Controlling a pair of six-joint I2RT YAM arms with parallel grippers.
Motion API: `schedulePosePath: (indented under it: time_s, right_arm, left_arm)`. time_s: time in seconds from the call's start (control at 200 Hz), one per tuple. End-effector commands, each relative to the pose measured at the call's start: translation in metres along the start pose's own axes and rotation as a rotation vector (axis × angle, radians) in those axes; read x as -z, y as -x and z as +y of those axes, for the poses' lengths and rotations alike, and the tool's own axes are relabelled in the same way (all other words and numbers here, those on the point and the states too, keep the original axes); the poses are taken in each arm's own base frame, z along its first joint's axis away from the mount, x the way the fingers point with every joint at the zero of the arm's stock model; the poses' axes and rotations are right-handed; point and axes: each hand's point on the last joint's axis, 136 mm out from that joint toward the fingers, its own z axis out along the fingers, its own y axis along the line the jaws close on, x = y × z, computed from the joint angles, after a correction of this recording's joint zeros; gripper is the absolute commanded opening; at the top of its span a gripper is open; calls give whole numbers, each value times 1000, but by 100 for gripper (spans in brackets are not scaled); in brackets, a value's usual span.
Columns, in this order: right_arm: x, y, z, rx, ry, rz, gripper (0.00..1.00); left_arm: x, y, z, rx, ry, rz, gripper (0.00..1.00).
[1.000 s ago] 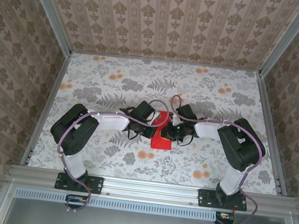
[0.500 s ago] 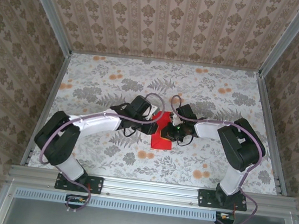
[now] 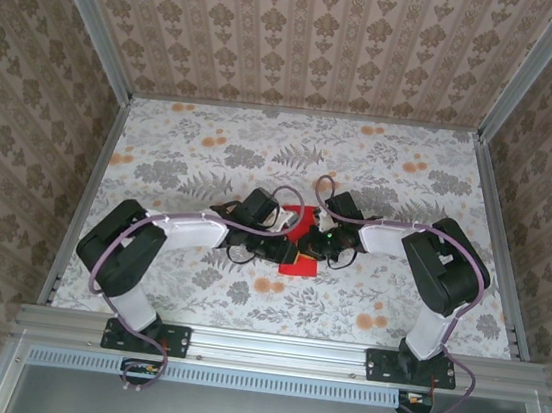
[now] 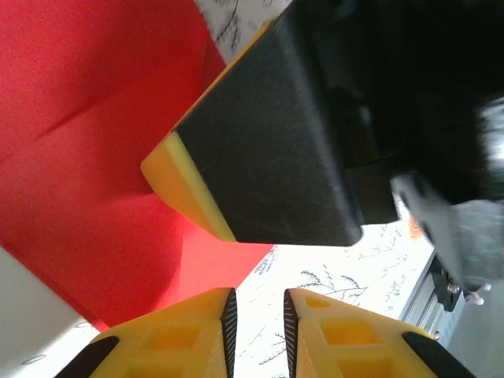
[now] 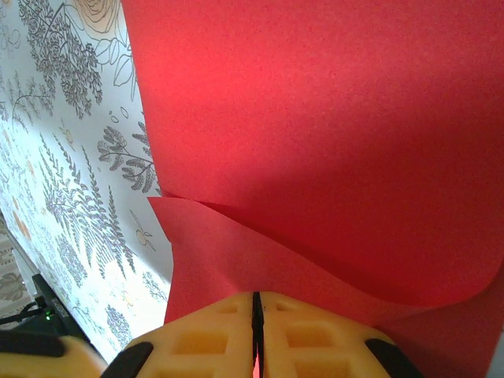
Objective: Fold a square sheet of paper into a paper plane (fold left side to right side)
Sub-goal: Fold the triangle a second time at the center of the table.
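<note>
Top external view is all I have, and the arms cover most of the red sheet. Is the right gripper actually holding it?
Observer: Yes. In the right wrist view the right gripper is shut on the square sheet of paper, and a flap curls up above it.
Operator: And the left gripper?
Observer: The left gripper is slightly open with nothing in it; the patterned table shows through the gap.
Operator: Any crease in yet?
Observer: The left wrist view shows one straight crease across the sheet, beside the right gripper's yellow-tipped finger.
</note>
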Motion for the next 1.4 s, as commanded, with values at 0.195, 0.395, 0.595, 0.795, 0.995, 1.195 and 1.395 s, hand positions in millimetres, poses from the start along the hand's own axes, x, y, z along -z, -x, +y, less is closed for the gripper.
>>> schedulePosePath:
  time_s: [0.195, 0.395, 0.595, 0.795, 0.995, 1.195, 1.395]
  right_arm:
    - [-5, -20, -31, -50, -123, 68, 11]
    - [-5, -21, -33, -47, -132, 74, 11]
    - [-5, -22, -33, -47, -136, 78, 11]
    - [-5, -22, -34, -44, -143, 79, 11]
    - [-3, -19, -27, -22, -113, 65, 10]
    - [16, -5, 8, 71, -20, 11, 7]
    - [24, -16, 17, 109, -7, 48, 6]
  left_arm:
    - [-10, -6, 9, 27, 47, 60, 25]
    - [-12, -14, 21, 38, 100, 85, 25]
    - [-14, -19, 31, 47, 139, 101, 24]
    - [-14, -21, 36, 51, 164, 106, 23]
    - [-12, -31, 45, 56, 203, 125, 20]
    - [-17, -38, 48, 44, 226, 145, 18]
    - [-18, -40, 50, 38, 238, 150, 17]
